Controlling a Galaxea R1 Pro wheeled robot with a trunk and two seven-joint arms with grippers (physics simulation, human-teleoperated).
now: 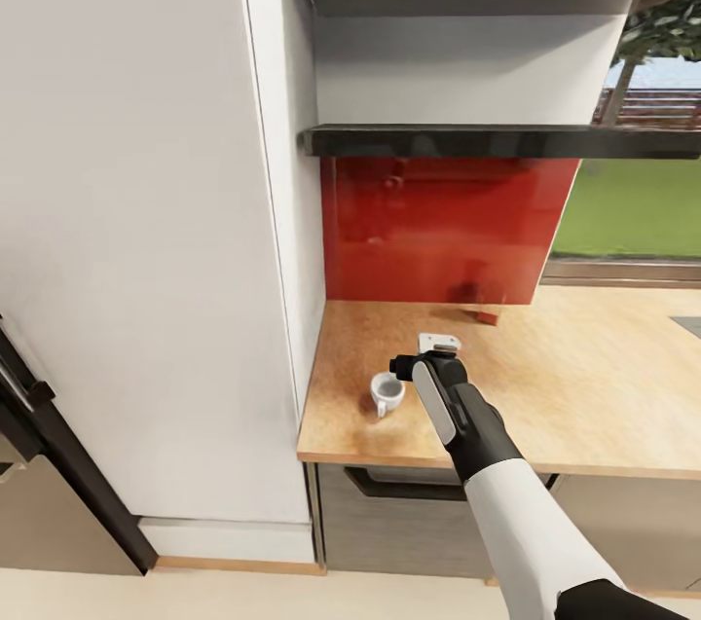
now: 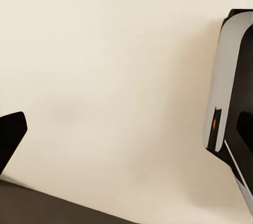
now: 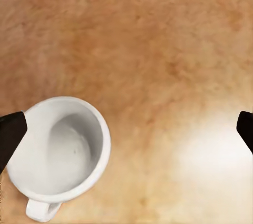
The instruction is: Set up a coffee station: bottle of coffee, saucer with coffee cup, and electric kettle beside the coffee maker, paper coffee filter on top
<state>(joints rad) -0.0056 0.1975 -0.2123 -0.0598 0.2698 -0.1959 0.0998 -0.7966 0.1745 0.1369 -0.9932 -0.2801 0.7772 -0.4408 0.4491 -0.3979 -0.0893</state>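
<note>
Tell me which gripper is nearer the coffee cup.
Right. The right gripper hangs just above the coffee cup, slightly to its side, fingers spread. The left gripper faces a plain cream surface, no cup near.

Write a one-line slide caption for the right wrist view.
Open right gripper hovering above the wooden countertop, an empty white coffee cup beside one fingertip.
</note>
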